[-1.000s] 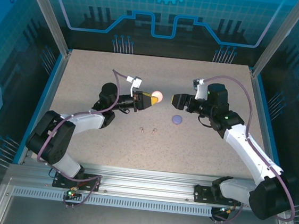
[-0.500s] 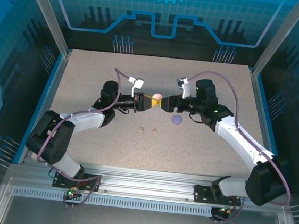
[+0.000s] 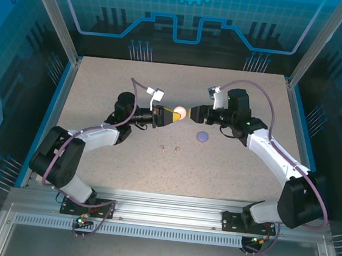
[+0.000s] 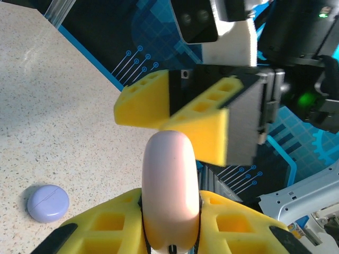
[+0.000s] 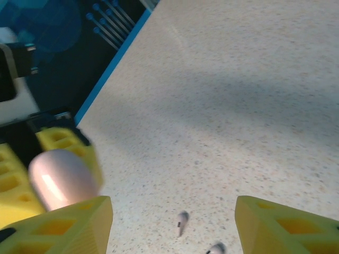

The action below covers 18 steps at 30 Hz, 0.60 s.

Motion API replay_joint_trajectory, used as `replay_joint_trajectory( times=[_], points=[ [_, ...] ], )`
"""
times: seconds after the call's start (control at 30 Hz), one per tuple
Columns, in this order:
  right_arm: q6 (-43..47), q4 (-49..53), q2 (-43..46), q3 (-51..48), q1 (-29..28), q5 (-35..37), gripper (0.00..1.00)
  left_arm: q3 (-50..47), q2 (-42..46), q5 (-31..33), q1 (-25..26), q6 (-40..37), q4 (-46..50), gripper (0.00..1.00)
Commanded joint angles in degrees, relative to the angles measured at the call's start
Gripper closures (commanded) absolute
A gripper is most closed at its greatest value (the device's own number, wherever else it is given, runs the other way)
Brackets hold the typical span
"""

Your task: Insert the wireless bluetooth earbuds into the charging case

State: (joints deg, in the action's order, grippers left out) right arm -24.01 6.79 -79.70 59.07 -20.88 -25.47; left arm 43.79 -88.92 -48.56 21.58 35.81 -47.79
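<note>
Pink and rounded, the charging case (image 3: 179,111) is clamped between the fingers of the left gripper (image 3: 171,114), clear of the table (image 3: 234,171). The right gripper (image 3: 194,114) sits just beside the case with its jaws apart, holding nothing. Two earbuds (image 3: 164,147) lie loose on the table, near a purple case (image 3: 202,136).

pink case (image 4: 170,185) | lilac case (image 4: 47,202) | yellow fingers (image 4: 106,225) | speckled beige table (image 4: 53,106)
</note>
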Motion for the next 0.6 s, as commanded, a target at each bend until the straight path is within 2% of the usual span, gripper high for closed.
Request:
replay_joint_trajectory(
  times=[0.0, 0.23, 0.37, 0.57],
  points=[
    [-2.40, -1.95, -0.78, -1.76, 2.03, 0.49, 0.38, 0.75, 2.05, -1.72, -0.15, -1.53, -0.86, 1.00],
    [-3.06, -2.42, 4.12, -2.84, 2.30, -3.73, 0.38, 0.71, 1.67, -1.52, -0.18, -1.54, -1.08, 1.00],
    [-2.74, -1.06, 5.27, -0.49, 0.13, -3.65, 0.37, 0.84, 1.62, -1.63, -0.22, -1.58, -0.73, 1.00],
    [-1.68, 0.38, 2.30, 4.02, -3.97, -2.50, 0.36, 1.08, 1.56, -1.55, -0.16, -1.71, -0.47, 1.00]
  ],
)
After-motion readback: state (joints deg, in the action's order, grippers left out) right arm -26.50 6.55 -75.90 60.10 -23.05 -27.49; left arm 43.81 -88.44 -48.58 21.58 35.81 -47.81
